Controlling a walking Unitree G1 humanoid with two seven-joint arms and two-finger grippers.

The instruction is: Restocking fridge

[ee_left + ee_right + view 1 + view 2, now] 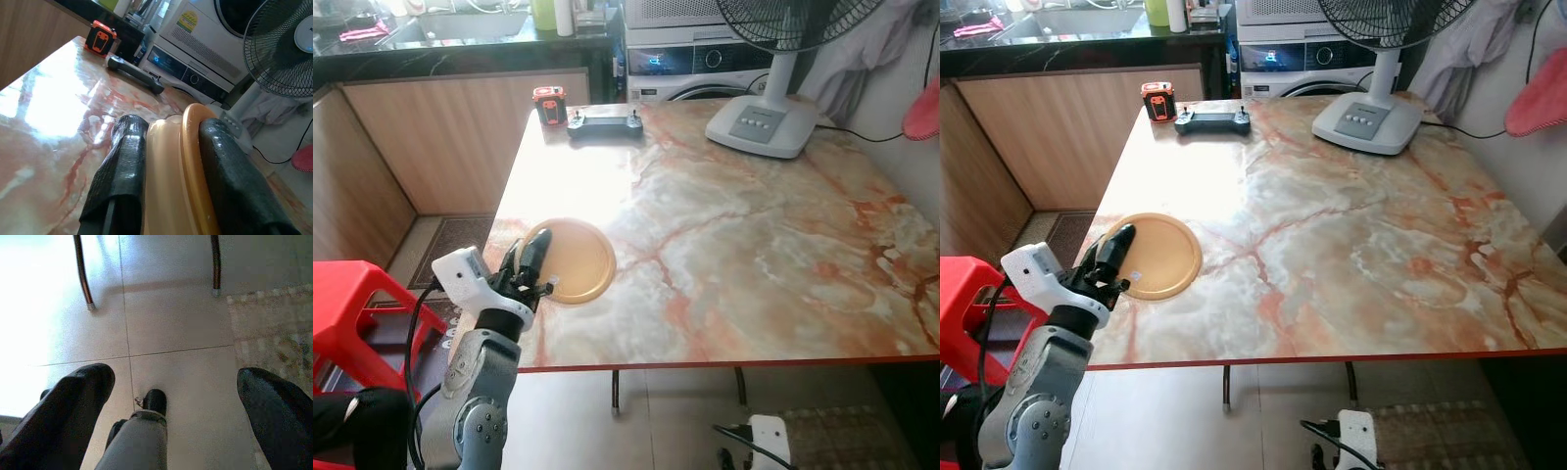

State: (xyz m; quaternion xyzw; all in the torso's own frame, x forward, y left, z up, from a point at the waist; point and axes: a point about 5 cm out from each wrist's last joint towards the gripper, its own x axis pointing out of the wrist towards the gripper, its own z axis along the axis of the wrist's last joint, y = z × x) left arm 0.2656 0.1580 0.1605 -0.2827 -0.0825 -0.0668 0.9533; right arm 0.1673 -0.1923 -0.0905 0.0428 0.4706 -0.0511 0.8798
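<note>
- The left gripper (530, 262) was clamped on the near-left rim of the orange plate (576, 260), probably gripped there for lifting.
- The plate was held above the table (754, 245) near its edge; open marble extended rightward.
- The right gripper (176, 396) hung spread apart above the floor (181, 313).

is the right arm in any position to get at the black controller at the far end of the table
Probably not as things stand. The right gripper hangs open below the table, pointing at the floor, while the black controller lies at the far edge on the left side.
</note>
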